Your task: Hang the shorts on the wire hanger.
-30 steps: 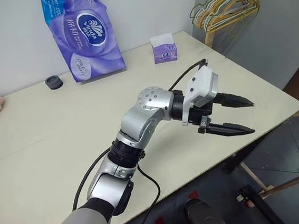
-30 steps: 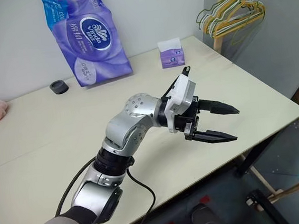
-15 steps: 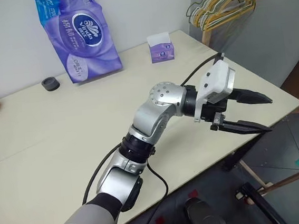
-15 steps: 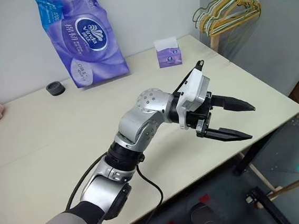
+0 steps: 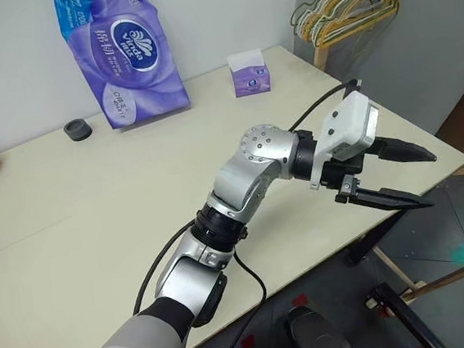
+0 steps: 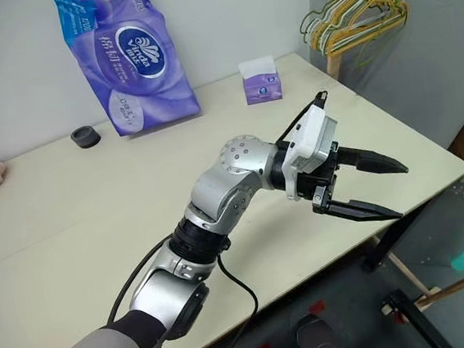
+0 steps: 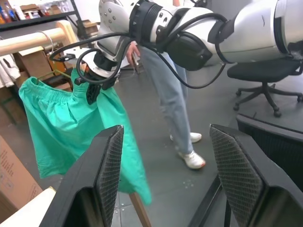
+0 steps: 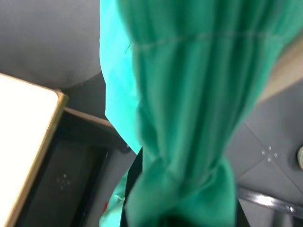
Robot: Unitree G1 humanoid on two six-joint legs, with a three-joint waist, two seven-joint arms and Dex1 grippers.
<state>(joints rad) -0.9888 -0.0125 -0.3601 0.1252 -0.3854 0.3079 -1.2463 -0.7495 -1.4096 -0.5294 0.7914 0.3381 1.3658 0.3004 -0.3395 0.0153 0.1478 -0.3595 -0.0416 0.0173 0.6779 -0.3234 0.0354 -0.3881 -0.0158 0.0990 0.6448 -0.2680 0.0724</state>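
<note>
My left claw (image 5: 405, 175) is spread and empty, reaching level past the counter (image 5: 71, 214) corner toward my right. My right claw (image 7: 97, 85) is pressed together, pinching the shorts (image 7: 71, 127) at the gathered waistband, so they hang off the counter's right side, over the floor. In the head views I catch just a teal edge of them at the far right, below counter height.

The relation that matters: the shorts lie ahead and to the left of the left claw's fingers, well apart, waistband running roughly crosswise to its reach and the cloth hanging long downward. I judge the left claw the one free to take a second hold.

Hangers (image 5: 348, 11) are bunched on a wooden rail beyond the counter's far right corner; I can't pick out the single wire hanger.
</note>
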